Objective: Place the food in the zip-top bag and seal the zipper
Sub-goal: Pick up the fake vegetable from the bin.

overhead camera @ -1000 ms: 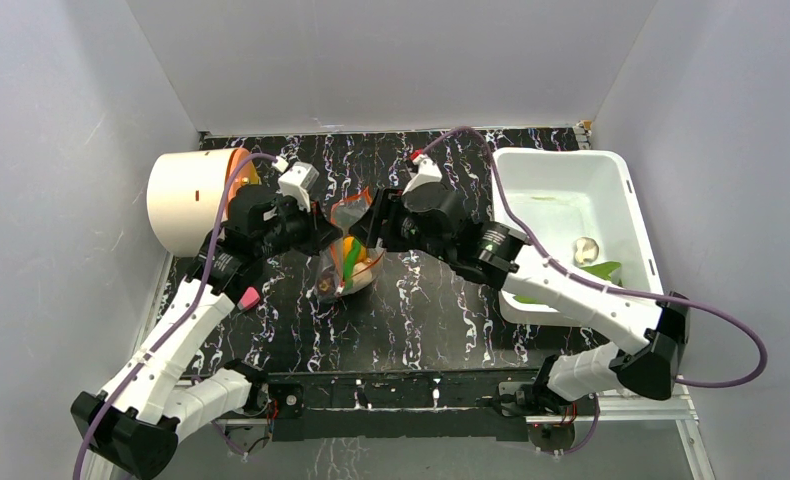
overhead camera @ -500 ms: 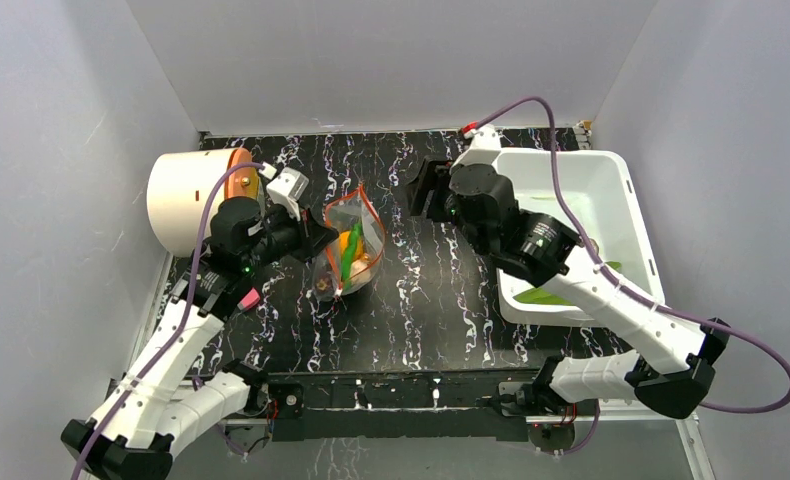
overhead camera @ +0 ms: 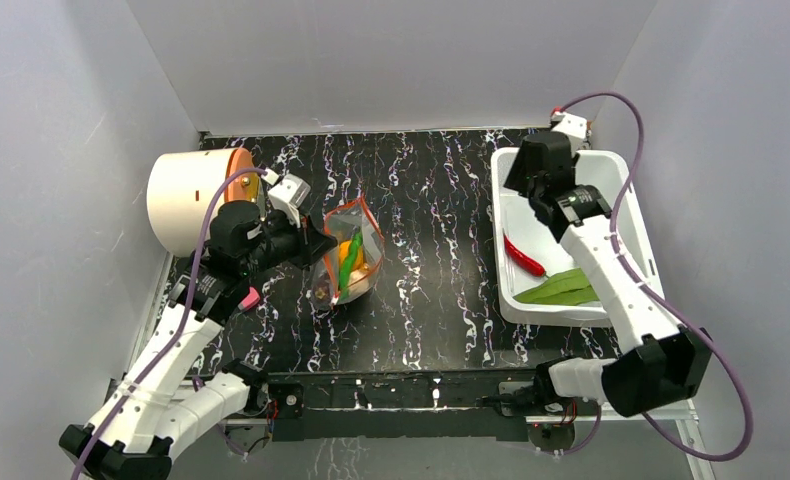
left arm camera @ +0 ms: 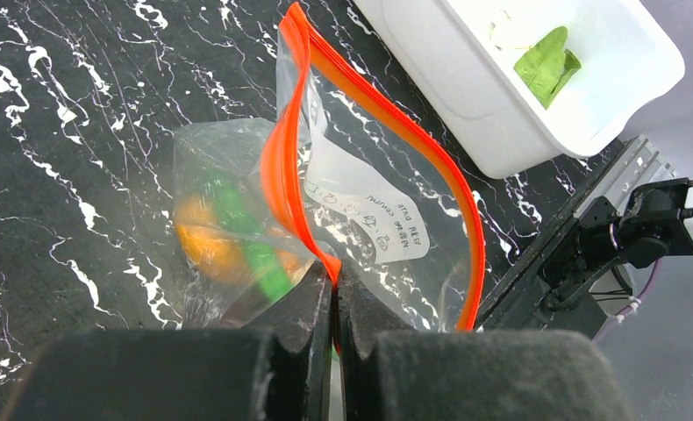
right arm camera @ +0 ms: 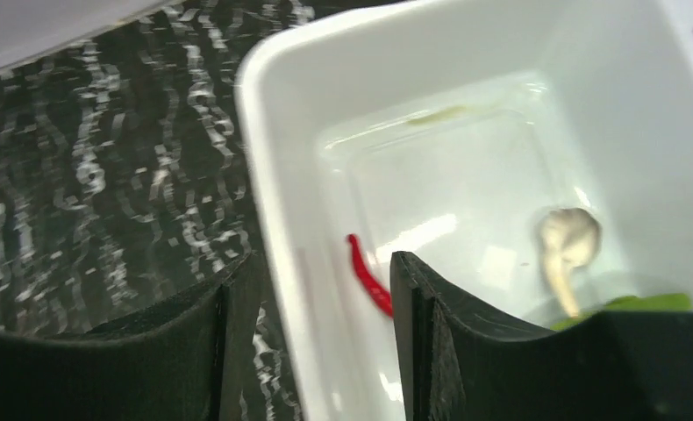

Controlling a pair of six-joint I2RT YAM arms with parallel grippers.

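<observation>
The clear zip-top bag [overhead camera: 356,245] stands left of centre on the black marbled table, its mouth open. It holds an orange fruit [left arm camera: 204,244] and a slim green pepper [left arm camera: 248,241]. My left gripper [overhead camera: 317,243] is shut on the orange-red zipper strip [left arm camera: 283,167] at the bag's near edge, seen in the left wrist view [left arm camera: 334,274]. My right gripper [overhead camera: 523,183] is open and empty above the white bin's left rim, straddling it in the right wrist view [right arm camera: 321,276]. The red chilli [right arm camera: 369,281] and the whitish garlic piece [right arm camera: 567,241] lie in the bin. The chilli also shows from the top [overhead camera: 524,257].
The white bin [overhead camera: 628,190] stands at the right and also holds green leaves [overhead camera: 561,290]. A cream cylinder with an orange rim [overhead camera: 186,195] lies at the far left behind my left arm. Grey walls close in three sides.
My right arm has swung away from the bag to the right and back, over the bin's far left corner. My left gripper has kept its hold on the bag.
</observation>
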